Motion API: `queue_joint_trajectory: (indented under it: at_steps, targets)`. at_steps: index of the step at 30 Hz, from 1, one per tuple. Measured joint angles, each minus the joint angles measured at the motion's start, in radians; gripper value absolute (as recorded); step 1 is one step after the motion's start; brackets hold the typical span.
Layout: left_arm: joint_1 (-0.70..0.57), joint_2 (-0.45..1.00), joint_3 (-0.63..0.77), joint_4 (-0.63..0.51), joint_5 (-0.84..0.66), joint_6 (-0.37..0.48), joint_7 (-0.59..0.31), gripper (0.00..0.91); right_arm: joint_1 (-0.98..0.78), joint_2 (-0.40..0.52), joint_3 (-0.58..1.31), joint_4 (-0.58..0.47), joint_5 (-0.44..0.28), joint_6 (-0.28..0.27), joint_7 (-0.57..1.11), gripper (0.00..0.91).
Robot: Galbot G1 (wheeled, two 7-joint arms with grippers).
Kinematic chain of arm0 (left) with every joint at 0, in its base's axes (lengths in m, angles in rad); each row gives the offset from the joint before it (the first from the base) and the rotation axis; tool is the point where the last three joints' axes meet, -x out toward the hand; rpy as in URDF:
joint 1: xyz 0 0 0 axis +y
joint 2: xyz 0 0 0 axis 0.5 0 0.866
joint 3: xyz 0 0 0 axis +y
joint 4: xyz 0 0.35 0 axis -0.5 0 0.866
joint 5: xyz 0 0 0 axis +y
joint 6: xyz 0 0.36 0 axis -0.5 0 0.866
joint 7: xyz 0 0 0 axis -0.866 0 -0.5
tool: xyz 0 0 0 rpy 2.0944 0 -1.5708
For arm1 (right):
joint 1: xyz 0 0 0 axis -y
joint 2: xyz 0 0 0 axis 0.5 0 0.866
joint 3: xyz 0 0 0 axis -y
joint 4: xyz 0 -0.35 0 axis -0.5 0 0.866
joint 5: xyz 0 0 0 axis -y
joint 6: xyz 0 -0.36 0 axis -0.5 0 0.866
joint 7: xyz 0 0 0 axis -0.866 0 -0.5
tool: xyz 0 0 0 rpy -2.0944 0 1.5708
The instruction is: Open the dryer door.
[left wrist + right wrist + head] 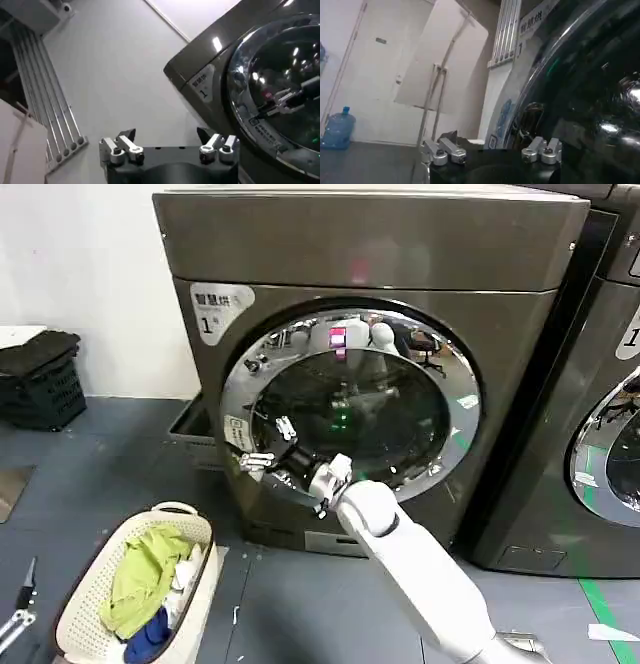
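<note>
The dryer door (350,409) is a big round door with a mirror-chrome rim and dark glass; it lies against the grey dryer (370,254). My right arm reaches up from the lower right. Its gripper (263,465) is at the door's lower-left rim. In the right wrist view this gripper (490,137) is open, with the chrome rim's edge (506,127) running between its fingers. The left wrist view shows the right gripper (286,100) against the door rim (239,107). My left gripper (167,135) stands open and empty, low and to the left of the dryer.
A cream laundry basket (95,579) holding green and blue clothes stands on the floor at the lower left. A black crate (40,379) sits by the left wall. A neighbouring machine (615,434) stands close on the right. A grey tray (190,424) juts out beside the dryer's left foot.
</note>
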Motion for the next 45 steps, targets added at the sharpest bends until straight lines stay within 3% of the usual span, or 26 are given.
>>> queue_joint_trajectory:
  at_steps: [14,25,45]
  targets:
    - [0.000,0.001,0.000,0.004,0.001,0.003,0.000,0.907,0.023,-0.003,-0.024,-0.034,0.043,0.013,-0.096,0.907]
    - [-0.007,0.006,0.002,0.016,0.001,0.005,0.000,0.907,0.017,-0.052,-0.049,0.015,0.127,0.049,-0.197,0.907]
    - [-0.062,0.088,-0.033,0.065,-0.039,0.071,0.002,0.907,-0.037,-0.202,-0.021,0.162,0.293,0.045,-0.478,0.907]
